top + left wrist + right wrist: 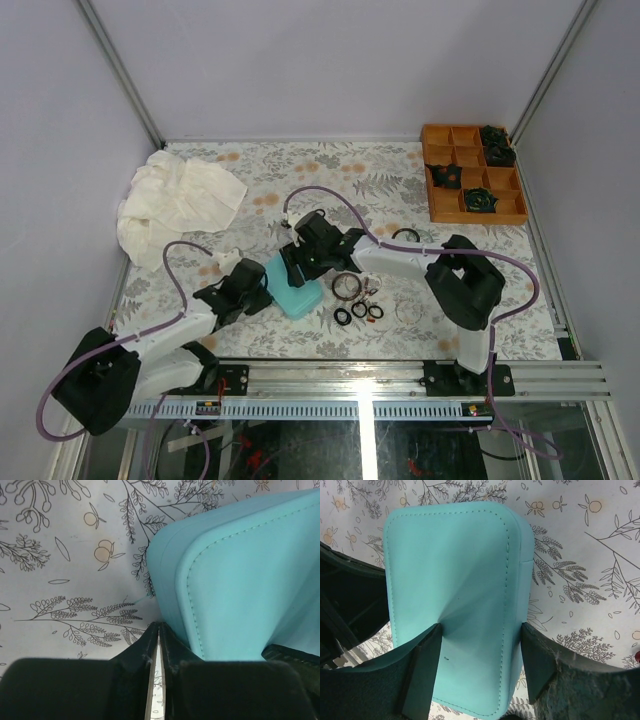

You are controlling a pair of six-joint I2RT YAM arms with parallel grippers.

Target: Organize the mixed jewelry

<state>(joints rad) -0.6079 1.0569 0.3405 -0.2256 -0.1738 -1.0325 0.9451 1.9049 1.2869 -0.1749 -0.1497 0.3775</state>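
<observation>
A teal, stitched, soft-sided rectangular case [295, 291] lies on the floral-patterned tabletop [330, 180], near its front edge and between the two arms. The right jaws are spread wide over the case. In the right wrist view one black finger [422, 672] bears down on the lid, where creases fan out from its tip, and the other finger [537, 660] stands just outside the case's side wall. The left jaws are pressed almost together, only a thin slit showing between the two fingers [135, 652]. Their tips sit right at the lower edge of the case; whether they pinch anything there cannot be told.

The mixed jewelry lies loose on the tabletop just to the right of the case. A thin reddish-brown bangle [347, 286] is nearest, just beside the case. In front of it three small black finger rings [343, 316] lie in a short row, close together. A clear bangle [408, 308] lies further right, near the right arm's elbow. A thin dark bangle [405, 236] sits apart, behind the right arm's forearm.

An orange compartment tray [436, 205] stands at the far right corner, with dark green-black clumps [497, 146] in some of its compartments. A crumpled white cloth [175, 205] lies at the far left.
</observation>
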